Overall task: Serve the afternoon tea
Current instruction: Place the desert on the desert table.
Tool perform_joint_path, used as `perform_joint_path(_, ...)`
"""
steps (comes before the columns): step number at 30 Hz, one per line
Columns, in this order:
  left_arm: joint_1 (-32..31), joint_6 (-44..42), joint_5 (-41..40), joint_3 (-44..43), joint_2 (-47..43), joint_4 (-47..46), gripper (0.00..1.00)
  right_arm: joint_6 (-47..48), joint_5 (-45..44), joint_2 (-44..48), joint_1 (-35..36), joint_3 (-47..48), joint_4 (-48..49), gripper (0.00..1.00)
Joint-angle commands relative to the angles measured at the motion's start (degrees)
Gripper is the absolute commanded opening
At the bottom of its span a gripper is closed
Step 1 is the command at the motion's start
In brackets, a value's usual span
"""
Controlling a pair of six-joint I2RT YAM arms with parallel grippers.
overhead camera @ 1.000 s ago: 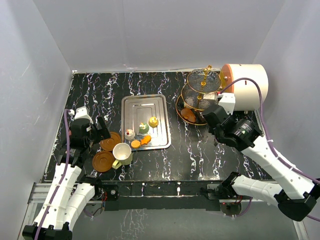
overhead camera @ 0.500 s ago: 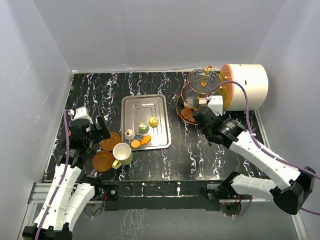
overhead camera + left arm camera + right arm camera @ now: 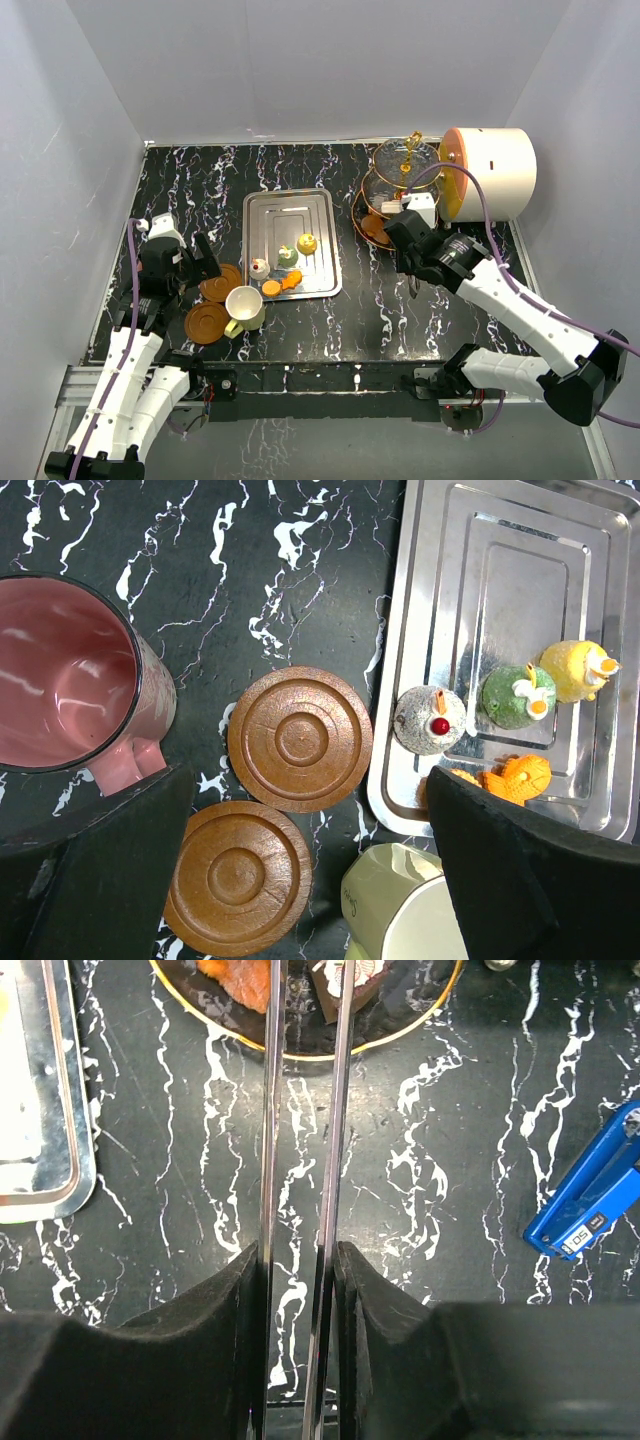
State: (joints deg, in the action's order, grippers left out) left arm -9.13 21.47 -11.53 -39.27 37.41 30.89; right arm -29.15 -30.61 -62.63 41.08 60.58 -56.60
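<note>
My right gripper is shut on a pair of metal tongs. The tong tips reach the bottom tier of the gold-framed glass stand, where an orange cake and a brown cake lie. My left gripper is open and empty above two brown saucers. The maroon cup lies to its left and the cream cup to its right. White, green, yellow and orange cakes sit on the steel tray.
The steel tray lies mid-table between the arms. The big white cylinder with an orange end lies just right of the stand. A blue clip lies on the table right of the tongs.
My right arm has swung left and forward, bringing the tongs over the stand's bottom tier. The left arm has not moved.
</note>
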Motion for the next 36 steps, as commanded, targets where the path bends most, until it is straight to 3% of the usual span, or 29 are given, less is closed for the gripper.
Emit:
perform_joint_path(1, -0.1, -0.6, 0.5, -1.0, -0.2, -0.2, 0.99, 0.3, 4.6, -0.7, -0.1, 4.1, -2.1, 0.29)
perform_joint_path(8, -0.1, -0.6, 0.9, -0.9, 0.1, -0.4, 0.99, -0.4, 6.7, 1.6, -0.2, 4.6, -3.6, 0.34)
perform_joint_path(17, -0.1, -0.6, 0.9, -0.9, -0.1, -0.4, 0.99, -0.9, 6.0, 3.4, -0.3, 5.1, -3.6, 0.23)
perform_joint_path(27, -0.1, -0.6, 1.2, -0.7, 0.1, -0.5, 0.99, -3.7, 3.9, 6.7, -2.3, 6.7, -5.3, 0.31)
perform_joint_path(36, -0.1, -0.7, 1.4, -0.8, 0.4, -0.5, 0.99, 0.2, 18.4, 6.9, -12.5, 4.0, 3.4, 0.34)
